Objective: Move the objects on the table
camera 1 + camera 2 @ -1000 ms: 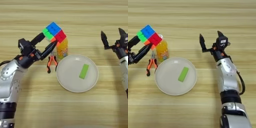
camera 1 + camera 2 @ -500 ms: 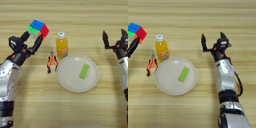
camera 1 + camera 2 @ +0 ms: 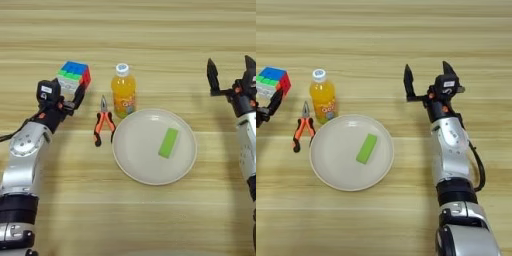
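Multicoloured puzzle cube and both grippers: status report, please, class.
Left gripper shut on multicoloured puzzle cube, left of the orange-juice bottle. Right gripper open, idle at right. Orange-handled pliers beside cream plate; nothing blocking.

The table (image 3: 150,30) is light wood with plank lines running left to right. Standing on it left of centre is a bottle (image 3: 123,92), upright, white cap on top. Just left of the bottle lie pliers (image 3: 103,122), jaws pointing far, orange handles near. A round plate (image 3: 135,160) sits on the table just near and right of the bottle, its left rim close beside the pliers' handles.
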`<action>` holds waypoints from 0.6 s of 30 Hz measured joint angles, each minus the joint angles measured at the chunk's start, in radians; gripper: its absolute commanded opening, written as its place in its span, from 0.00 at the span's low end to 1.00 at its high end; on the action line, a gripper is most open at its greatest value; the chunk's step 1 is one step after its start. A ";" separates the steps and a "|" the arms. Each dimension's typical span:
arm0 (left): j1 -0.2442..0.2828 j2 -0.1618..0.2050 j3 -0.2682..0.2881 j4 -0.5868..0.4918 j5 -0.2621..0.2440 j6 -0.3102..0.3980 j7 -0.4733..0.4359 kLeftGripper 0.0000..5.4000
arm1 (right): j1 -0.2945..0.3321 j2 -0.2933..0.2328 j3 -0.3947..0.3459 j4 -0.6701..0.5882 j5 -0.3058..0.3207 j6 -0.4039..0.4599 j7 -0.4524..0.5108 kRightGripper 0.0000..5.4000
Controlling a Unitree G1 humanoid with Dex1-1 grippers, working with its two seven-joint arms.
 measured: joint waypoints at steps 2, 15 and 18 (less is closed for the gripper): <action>0.000 -0.026 -0.013 0.020 0.004 0.021 0.011 0.60 | 0.000 0.000 0.000 -0.003 0.000 0.000 0.000 1.00; -0.005 -0.041 -0.035 0.092 0.058 0.070 0.065 0.60 | -0.001 0.001 0.000 -0.016 0.002 0.000 -0.001 1.00; -0.006 -0.041 -0.039 0.099 0.064 0.074 0.074 0.60 | -0.001 0.001 0.000 -0.016 0.003 0.000 0.000 1.00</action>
